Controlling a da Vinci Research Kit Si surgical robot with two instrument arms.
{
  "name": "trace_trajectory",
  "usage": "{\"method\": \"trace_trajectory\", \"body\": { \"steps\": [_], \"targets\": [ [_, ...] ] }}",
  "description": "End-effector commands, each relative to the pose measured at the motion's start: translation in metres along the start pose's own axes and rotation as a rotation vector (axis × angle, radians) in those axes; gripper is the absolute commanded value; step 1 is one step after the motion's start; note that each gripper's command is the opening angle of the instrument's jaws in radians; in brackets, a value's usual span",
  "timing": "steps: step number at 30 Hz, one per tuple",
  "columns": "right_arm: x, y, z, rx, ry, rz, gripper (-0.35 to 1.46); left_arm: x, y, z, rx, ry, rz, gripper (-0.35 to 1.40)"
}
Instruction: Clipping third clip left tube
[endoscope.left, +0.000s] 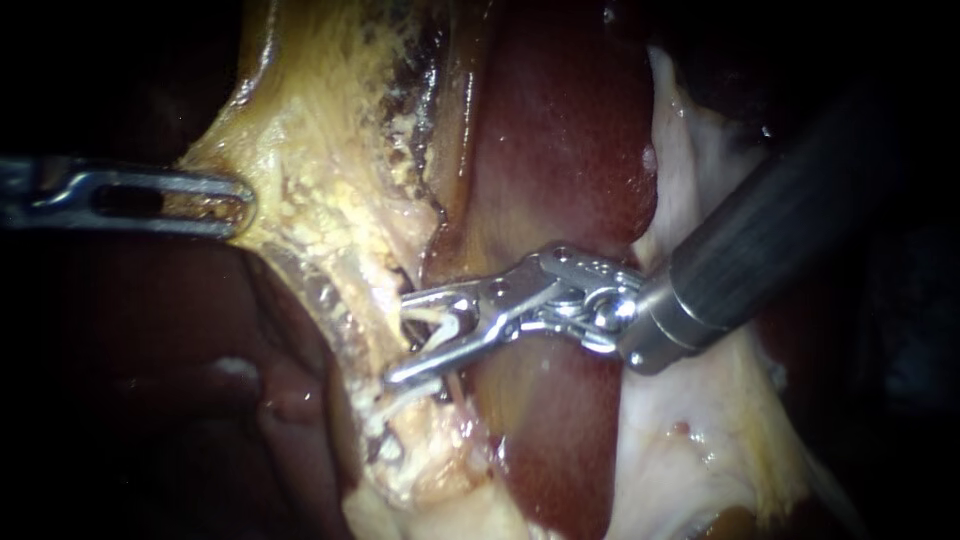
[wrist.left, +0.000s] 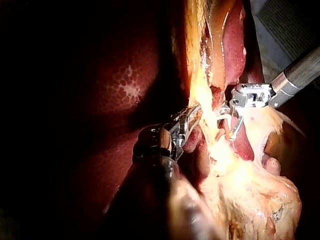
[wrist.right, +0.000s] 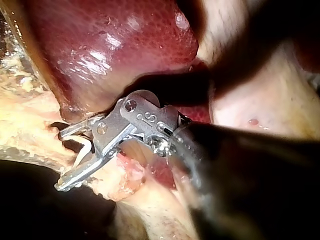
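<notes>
The right instrument's end effector (endoscope.left: 400, 340) stands wide, carrying an open white clip (endoscope.left: 440, 322) astride the tube (endoscope.left: 455, 388) beside the liver (endoscope.left: 570, 150). Squeezing it closed is still to do, I'd judge. The left instrument's end effector (endoscope.left: 235, 200) is clamped on yellow tissue (endoscope.left: 320, 150).

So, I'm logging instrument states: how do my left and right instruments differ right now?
The left instrument has slotted jaws shut on yellowish tissue; the right instrument has its jaws apart, holding a white clip. The left instrument lies level in the endoscope view; the right instrument slants in from the upper right. Both have metal jaws.
</notes>
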Motion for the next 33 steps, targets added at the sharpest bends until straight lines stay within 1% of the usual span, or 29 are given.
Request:
{"method": "trace_trajectory", "body": {
  "steps": [1, 9, 11, 13, 15, 18, 19, 20, 23, 30, 33],
  "targets": [
    [0.0000, 0.0001, -0.0001, -0.002, -0.006, -0.001, 0.53, 0.0000, -0.0001, 0.0000, 0.001, 0.002, 0.000, -0.35],
    [0.0000, -0.0001, 0.0001, -0.002, -0.006, -0.001, 0.53, 0.0001, -0.0002, -0.0001, 0.003, 0.004, 0.000, -0.35],
    [0.0000, -0.0003, 0.0002, 0.002, -0.007, -0.001, 0.53, 0.0000, -0.0001, -0.0001, 0.003, 0.004, 0.000, -0.35],
    [0.0000, -0.0007, 0.0004, 0.016, -0.016, 0.000, 0.53, 0.0000, 0.0001, -0.0001, 0.004, 0.005, 0.001, -0.35],
    [0.0000, -0.0011, 0.0006, 0.029, -0.016, 0.000, 0.54, -0.0001, 0.0005, -0.0001, 0.005, 0.006, 0.002, -0.35],
    [0.0001, -0.0019, 0.0013, 0.066, 0.003, 0.012, 0.53, -0.0002, 0.0013, -0.0001, 0.006, 0.007, 0.004, -0.35],
    [0.0002, -0.0021, 0.0015, 0.076, 0.005, 0.018, 0.53, -0.0002, 0.0015, -0.0001, 0.008, 0.004, 0.004, -0.35],
    [0.0003, -0.0024, 0.0018, 0.083, 0.009, 0.024, 0.53, -0.0002, 0.0018, -0.0001, 0.009, 0.009, 0.005, -0.35],
    [0.0004, -0.0030, 0.0024, 0.105, 0.015, 0.036, 0.53, -0.0003, 0.0024, -0.0002, 0.001, 0.010, 0.007, -0.35],
    [0.0007, -0.0038, 0.0034, 0.150, 0.046, 0.078, 0.53, -0.0001, 0.0025, 0.0000, -0.004, 0.013, 0.008, -0.35],
    [0.0009, -0.0041, 0.0038, 0.137, 0.055, 0.091, 0.53, -0.0001, 0.0025, 0.0000, -0.004, 0.013, 0.008, -0.35]
  ]
}}
